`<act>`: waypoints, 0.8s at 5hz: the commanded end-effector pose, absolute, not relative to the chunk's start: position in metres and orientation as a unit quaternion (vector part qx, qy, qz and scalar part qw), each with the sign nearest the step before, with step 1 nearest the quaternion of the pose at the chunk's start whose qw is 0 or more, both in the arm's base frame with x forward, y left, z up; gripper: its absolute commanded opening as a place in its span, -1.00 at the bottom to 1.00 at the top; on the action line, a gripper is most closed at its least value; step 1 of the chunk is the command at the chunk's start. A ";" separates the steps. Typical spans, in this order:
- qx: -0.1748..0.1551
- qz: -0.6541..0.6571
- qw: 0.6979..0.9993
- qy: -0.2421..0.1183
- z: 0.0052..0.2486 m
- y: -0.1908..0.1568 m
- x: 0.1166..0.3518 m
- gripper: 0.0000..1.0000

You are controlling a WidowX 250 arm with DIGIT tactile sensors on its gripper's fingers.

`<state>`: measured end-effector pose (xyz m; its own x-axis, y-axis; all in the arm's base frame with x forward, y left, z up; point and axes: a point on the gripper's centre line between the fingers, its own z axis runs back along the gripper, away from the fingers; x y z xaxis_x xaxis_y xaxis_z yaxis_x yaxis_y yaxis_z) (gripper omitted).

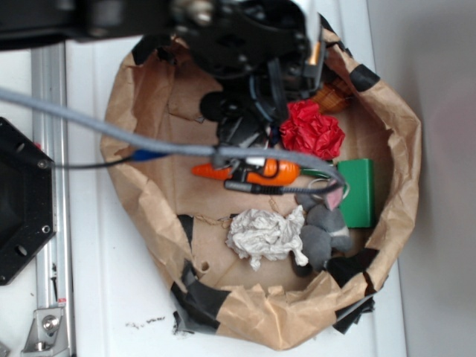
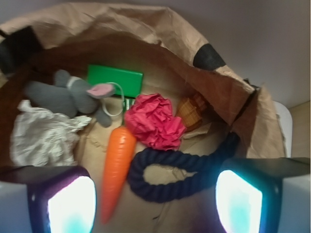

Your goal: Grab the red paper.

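Inside the brown paper bin (image 1: 137,97), the gripper (image 2: 154,194) hangs above the floor w/ jaws spread wide & nothing between them; both lit fingertips (image 2: 70,206) frame the bottom of the wrist view. Red paper (image 2: 154,120) sits toward the bin's far side, ahead of the jaws, not yet between them.

Risks, as I judge them:
- Dark rope (image 2: 170,174) loops just in front of the red ball, touching or nearly so. A low, straight approach could snag the rope instead.
- Orange carrot (image 2: 116,167) lies just beside the ball; one finger may land on it & shove it, or pinch both.
- Small brown toy (image 2: 193,110) is tucked against the ball's other side, near the bin wall, so little room there.
- Crumpled paper is light; a glancing finger prob. rolls it away.

White paper wad (image 2: 43,138) is farther off, no worry, but grey plush mouse (image 2: 68,97) lies close to the ball.
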<state>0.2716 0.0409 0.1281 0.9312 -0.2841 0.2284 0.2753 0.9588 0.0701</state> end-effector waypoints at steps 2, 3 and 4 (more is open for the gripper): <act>0.058 -0.175 0.978 -0.100 0.061 0.032 0.315 1.00; 0.070 -0.166 0.979 -0.092 0.054 0.040 0.328 1.00; 0.071 -0.153 0.981 -0.095 0.057 0.051 0.344 1.00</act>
<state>0.3394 0.0443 0.0529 0.9404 -0.3069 0.1467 0.2856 0.9466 0.1497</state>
